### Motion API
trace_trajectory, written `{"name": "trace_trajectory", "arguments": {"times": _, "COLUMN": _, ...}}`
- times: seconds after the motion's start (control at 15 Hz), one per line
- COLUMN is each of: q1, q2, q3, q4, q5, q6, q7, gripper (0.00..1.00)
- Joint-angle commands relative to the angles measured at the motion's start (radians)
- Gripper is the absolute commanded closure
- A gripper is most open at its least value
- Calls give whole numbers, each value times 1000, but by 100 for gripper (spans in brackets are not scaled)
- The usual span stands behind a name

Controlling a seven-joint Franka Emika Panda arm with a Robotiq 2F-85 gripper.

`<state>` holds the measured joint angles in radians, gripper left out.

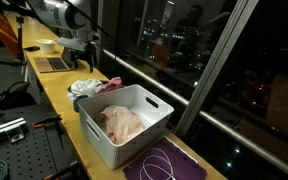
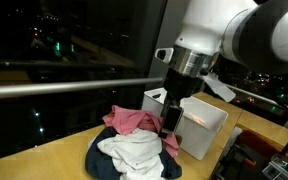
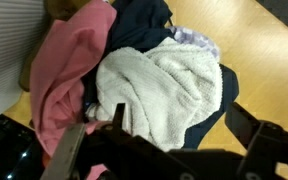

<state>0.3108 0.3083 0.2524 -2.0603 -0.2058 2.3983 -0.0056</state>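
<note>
A heap of laundry [image 2: 134, 150] lies on the wooden table [image 3: 269, 50]. In the wrist view a white towel [image 3: 159, 85] is on top, with a pink cloth [image 3: 69, 70] on one side and a navy cloth [image 3: 139, 25] behind and beneath it. My gripper [image 3: 176, 115] hangs well above the towel, open, with nothing between its fingers [image 3: 246, 125]. In both exterior views the gripper [image 2: 171, 125] stands over the heap [image 1: 89, 88], beside a white bin [image 1: 124, 125] that holds a pale pink cloth [image 1: 124, 122].
A purple mat [image 1: 169, 160] with a white cable lies next to the bin. A laptop [image 1: 54, 62] and a bowl [image 1: 47, 45] sit further along the table. A window with a metal rail [image 2: 64, 88] runs along the table's far edge.
</note>
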Motion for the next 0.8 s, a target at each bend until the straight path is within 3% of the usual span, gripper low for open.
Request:
{"name": "trace_trajectory", "arguments": {"times": 0.0, "q1": 45, "q2": 113, "q3": -10, "q4": 46, "q5": -43, "q6": 59, "q7": 22, "gripper": 0}}
{"name": "trace_trajectory", "arguments": {"times": 0.33, "q1": 102, "q2": 259, "q3": -36, "q4": 138, "q5": -82, "q6": 125, "q7": 9, "gripper": 0}}
{"name": "trace_trajectory", "arguments": {"times": 0.73, "q1": 85, "q2": 412, "q3": -70, "q4": 349, "q5": -62, "q6": 94, "q7": -51, "gripper": 0}}
